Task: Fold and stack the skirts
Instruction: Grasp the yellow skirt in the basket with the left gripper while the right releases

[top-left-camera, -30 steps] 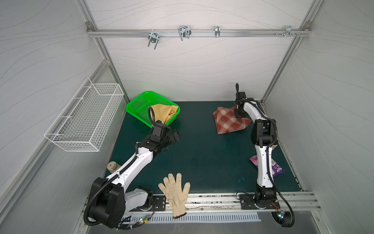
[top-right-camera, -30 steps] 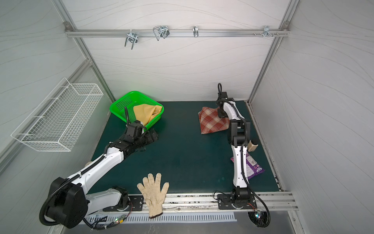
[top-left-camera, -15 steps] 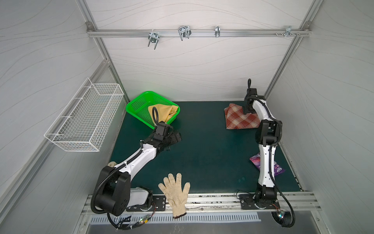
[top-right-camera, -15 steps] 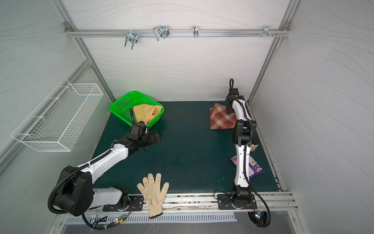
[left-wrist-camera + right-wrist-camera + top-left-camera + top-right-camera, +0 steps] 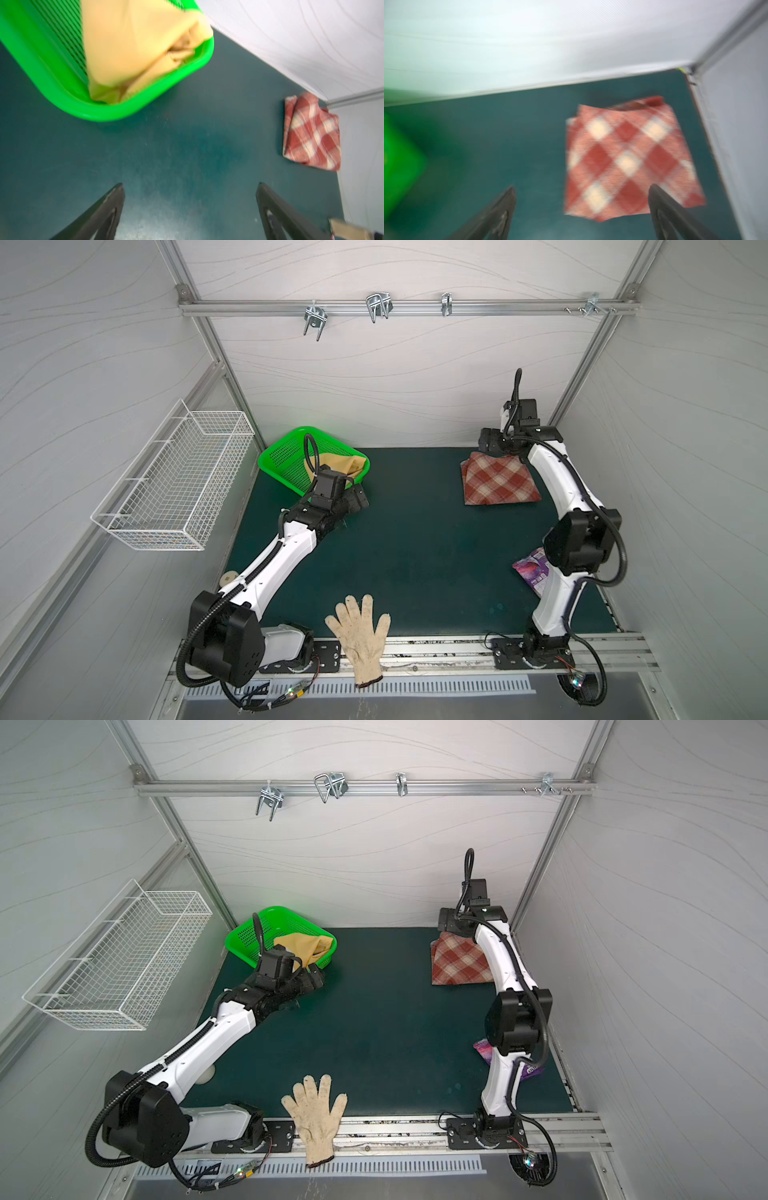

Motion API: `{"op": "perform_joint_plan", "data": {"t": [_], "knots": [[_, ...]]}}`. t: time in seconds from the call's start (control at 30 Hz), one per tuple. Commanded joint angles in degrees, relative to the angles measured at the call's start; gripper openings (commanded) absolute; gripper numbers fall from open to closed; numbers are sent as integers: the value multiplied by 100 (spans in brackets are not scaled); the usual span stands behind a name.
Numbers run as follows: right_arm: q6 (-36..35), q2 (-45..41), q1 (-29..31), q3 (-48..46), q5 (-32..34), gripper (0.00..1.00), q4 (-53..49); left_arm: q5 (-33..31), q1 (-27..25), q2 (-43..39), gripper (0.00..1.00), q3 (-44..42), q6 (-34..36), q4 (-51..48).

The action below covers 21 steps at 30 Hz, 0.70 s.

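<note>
Two grippers, and both stand spread wide with nothing in them. The left gripper (image 5: 190,184) hangs well above the dark green mat (image 5: 415,551), and only bare mat shows between its fingers (image 5: 104,207). Just ahead of its tips sits the green basket (image 5: 62,99). The mustard-yellow skirt (image 5: 128,47) lies bunched inside the basket, its folds reaching the rim on the side toward the other arm.

From where I stand, the right gripper (image 5: 582,186) is up near the back wall, its jaws as far apart as the left one's. The plaid skirt (image 5: 629,162) lies below and in front of it, folded into a rough square and flat on the mat in the far corner. In the blurred wrist view the cloth sits off toward one finger rather than between the two. The gripper hangs high above the cloth. The plaid skirt is well apart from the left gripper, clear across the mat.

Behind both grippers, down by the arm bases, an off-white glove (image 5: 359,635) lies over the mat's front edge. A purple packet (image 5: 534,570) lies beside the right arm's elbow and is partly hidden by it.
</note>
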Motion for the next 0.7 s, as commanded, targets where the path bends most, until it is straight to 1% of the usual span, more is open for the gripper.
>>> {"op": "perform_joint_plan", "data": {"t": [0.0,0.1,0.17,0.27,0.37,0.47,0.57,0.67], "knots": [[547,-451,394,-835,-586,99,445,-745,132,478,99,758,323,-506],[679,-992,796,-1598,-679,99,702,-435,460,1069,99,1369,422,-634],[739,-1393,1057,-2238,-685,99,1005,-348,619,1530,98,1868,575,-748],[852,-1963,1312,-3023,-703,99,1297,-259,731,2227,96,2583,818,-950],[979,-2507,1442,-3726,-753,99,1512,-236,742,2919,93,3203,1038,-1099],[1070,-2966,1543,-4216,-773,99,1625,-125,754,3510,92,3677,1253,-1122],[1003,-3261,1653,-4470,-697,99,1572,0,769,4065,90,4156,1439,-1340],[993,-3408,1677,-4639,-721,99,1521,-114,778,4456,89,4538,1545,-1499]]}}
